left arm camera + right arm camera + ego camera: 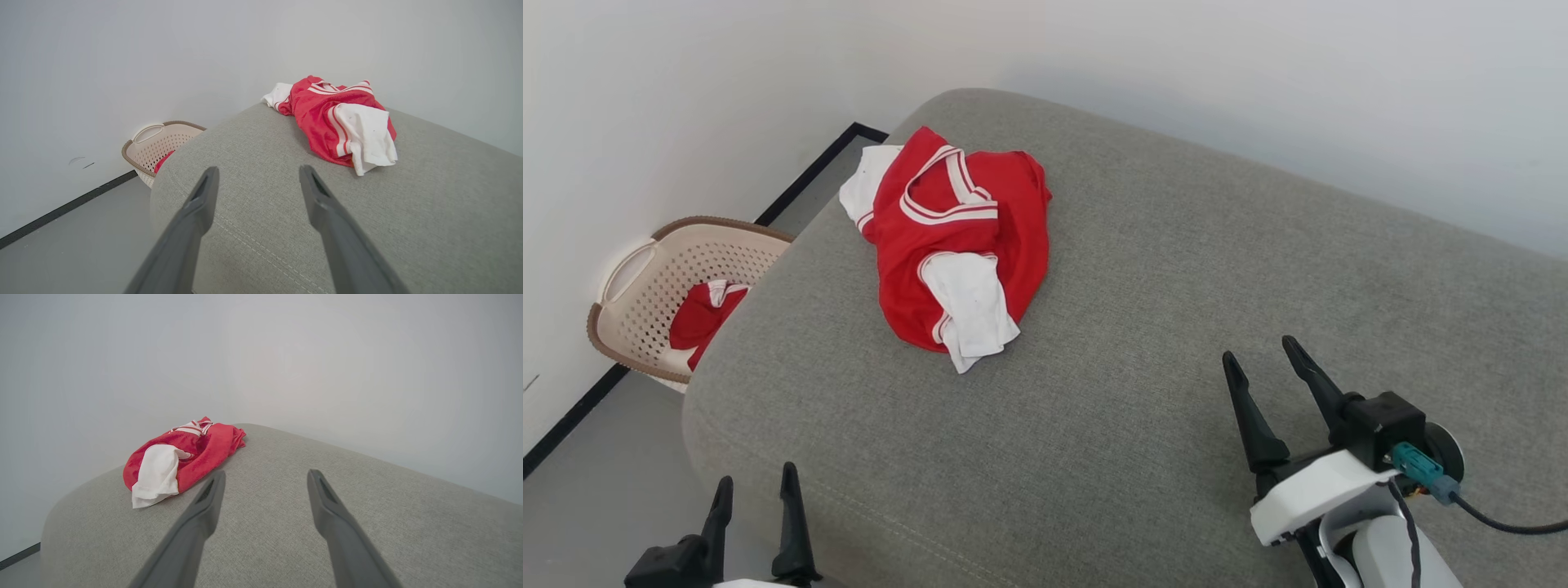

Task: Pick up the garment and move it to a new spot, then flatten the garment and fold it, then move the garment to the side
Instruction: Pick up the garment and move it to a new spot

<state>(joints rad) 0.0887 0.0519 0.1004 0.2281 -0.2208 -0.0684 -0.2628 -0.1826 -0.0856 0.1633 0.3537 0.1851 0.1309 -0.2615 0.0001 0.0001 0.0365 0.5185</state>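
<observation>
And here we are with the garment [956,245] lying in a crumpled heap on the far left part of the grey cushion [1160,327], close to the rounded corner by the wall, body bunched up, one white sleeve [972,314] flopped across the front and the striped collar [947,200] facing up. The left gripper [756,475] hovers low at the near edge of the cushion, jaws spread wide, nothing between them. The right gripper [1258,349] sits over the near right of the cushion, fingers just as wide apart and just as empty, well apart from the cloth. Down on the floor to the left there's a pale basket [629,273] with another red cloth [698,318] inside it, not our concern. Now, this jersey looks light and thoroughly limp: thin sports fabric, probably a touch slick, so it will likely drape and slide rather than hold any shape. A shallow pinch on one loose fold may lift only a layer and leave the rest dragging. The better bet, I'd say, is a deep bite on the thick ridge of red near the collar or at the shoulder seam, where trim gives the fingers something firmer. That dangling sleeve is tempting but would let the whole body swing underneath.
</observation>
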